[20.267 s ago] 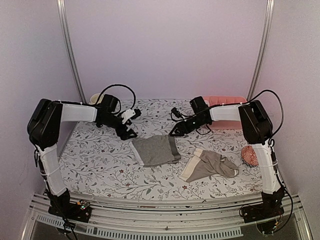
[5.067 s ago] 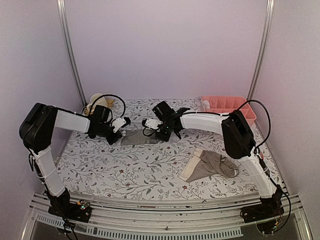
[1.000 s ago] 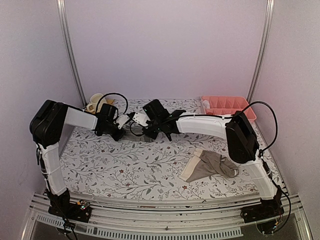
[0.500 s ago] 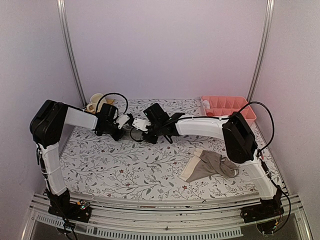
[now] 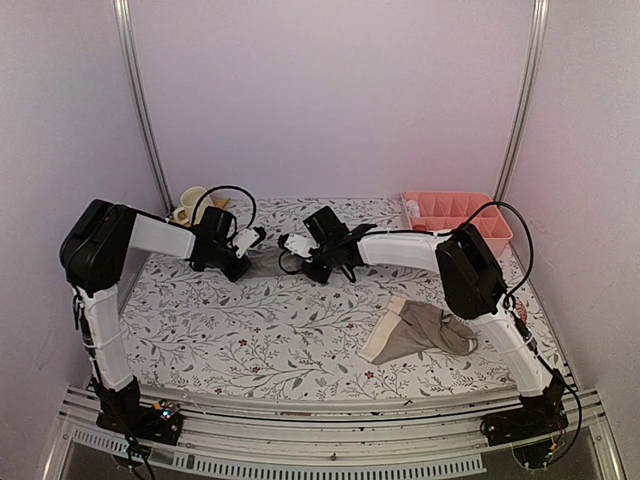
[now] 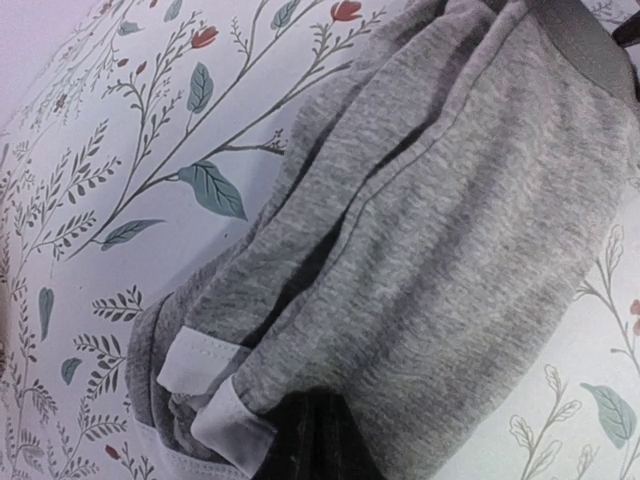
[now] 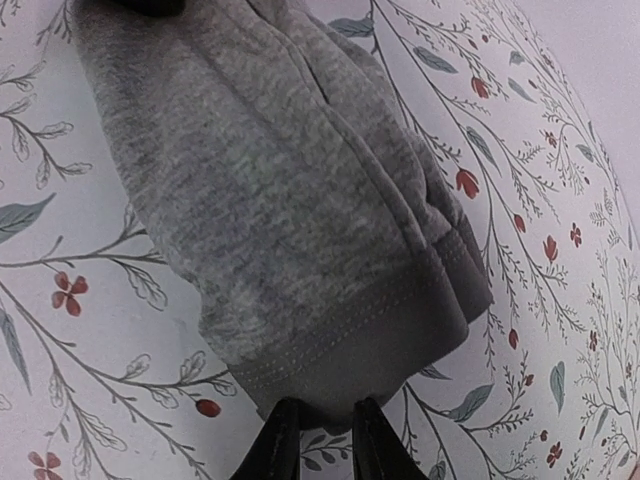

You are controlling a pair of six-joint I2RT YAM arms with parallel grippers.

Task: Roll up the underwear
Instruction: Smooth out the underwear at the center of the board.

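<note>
My left pincer (image 6: 310, 442) is clamped on the soft, floppy grey briefs (image 6: 430, 230). The right pincer (image 7: 320, 442) sits at their six o'clock hem, grip unclear. I'd pinch the hems.

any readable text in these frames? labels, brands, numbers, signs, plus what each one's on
None readable in any view.
grey underwear: plain knit with white edging, no tag or print showing.
taupe underwear: cream waistband, no lettering visible.
pink tray and cream cup: too small to tell whether they carry any marking.
tablecloth: floral pattern only, no words.
</note>
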